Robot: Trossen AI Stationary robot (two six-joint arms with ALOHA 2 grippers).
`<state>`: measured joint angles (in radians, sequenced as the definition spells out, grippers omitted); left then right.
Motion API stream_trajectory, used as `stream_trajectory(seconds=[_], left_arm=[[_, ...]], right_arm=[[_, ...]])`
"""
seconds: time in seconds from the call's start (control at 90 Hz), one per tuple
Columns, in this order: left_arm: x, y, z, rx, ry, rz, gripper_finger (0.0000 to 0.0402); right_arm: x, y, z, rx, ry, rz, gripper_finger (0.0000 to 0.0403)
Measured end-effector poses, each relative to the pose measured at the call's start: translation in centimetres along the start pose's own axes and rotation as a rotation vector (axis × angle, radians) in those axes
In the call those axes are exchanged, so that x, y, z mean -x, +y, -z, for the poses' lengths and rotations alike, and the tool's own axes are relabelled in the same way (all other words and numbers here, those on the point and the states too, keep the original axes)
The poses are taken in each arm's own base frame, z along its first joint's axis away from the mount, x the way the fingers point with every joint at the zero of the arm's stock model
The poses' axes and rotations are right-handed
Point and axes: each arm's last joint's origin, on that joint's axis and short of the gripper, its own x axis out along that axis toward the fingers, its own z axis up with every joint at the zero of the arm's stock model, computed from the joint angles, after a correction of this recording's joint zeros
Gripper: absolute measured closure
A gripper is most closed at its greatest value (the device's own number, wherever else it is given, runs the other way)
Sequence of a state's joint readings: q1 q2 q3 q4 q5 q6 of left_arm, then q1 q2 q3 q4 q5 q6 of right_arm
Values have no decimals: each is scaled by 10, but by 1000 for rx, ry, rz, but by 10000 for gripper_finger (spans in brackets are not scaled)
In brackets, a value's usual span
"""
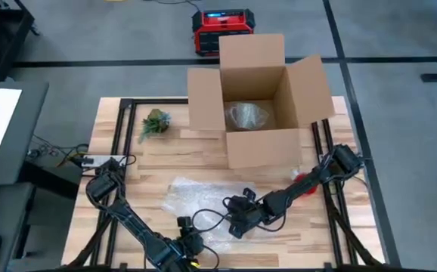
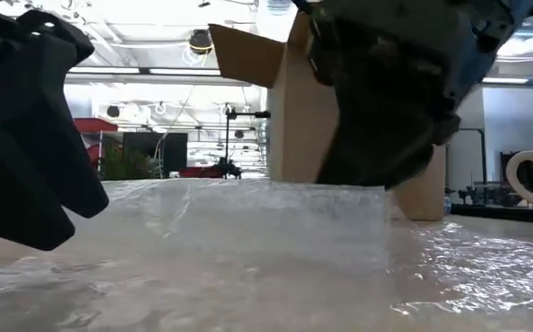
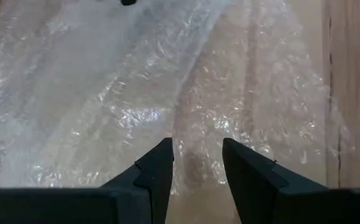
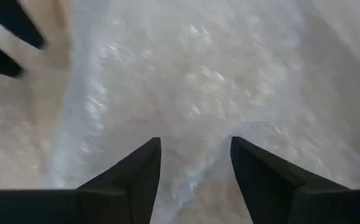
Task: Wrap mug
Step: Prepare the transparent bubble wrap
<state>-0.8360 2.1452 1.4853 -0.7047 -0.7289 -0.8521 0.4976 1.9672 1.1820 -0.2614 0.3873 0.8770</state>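
Both my grippers, left (image 3: 197,163) and right (image 4: 195,163), hang open over the bubble wrap (image 1: 203,198). The thin sheet could slip or bunch when pinched, and the red mug (image 1: 303,181) sits well aside.

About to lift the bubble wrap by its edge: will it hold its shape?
Probably not: the bubble wrap lies wrinkled and thin, so it should droop. It looks light and glossy, so it may slip from the open left pincer unless pinched firmly.

Both arms are dark, almost black, made of jointed segments. A thin black cable loops beside the right arm (image 1: 279,200). The left gripper (image 3: 195,168) has wedge-shaped matte fingers.
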Motion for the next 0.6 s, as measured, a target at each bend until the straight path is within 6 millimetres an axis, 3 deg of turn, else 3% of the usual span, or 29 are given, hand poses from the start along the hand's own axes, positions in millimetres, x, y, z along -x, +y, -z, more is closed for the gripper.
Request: stream_trajectory(seconds=[0.233,0.322,0.478,0.6], left_arm=[[0,0,0,3,-3,3,279],[0,0,0,3,-4,4,279],[3,0,-3,-13,-23,-23,279],[25,4,-19,22,-83,-119,279]], right_arm=[[0,-5,2,5,-2,61,251],[0,-4,2,10,-8,61,286],[1,-3,3,75,-29,71,381],[14,7,1,151,-94,98,395]])
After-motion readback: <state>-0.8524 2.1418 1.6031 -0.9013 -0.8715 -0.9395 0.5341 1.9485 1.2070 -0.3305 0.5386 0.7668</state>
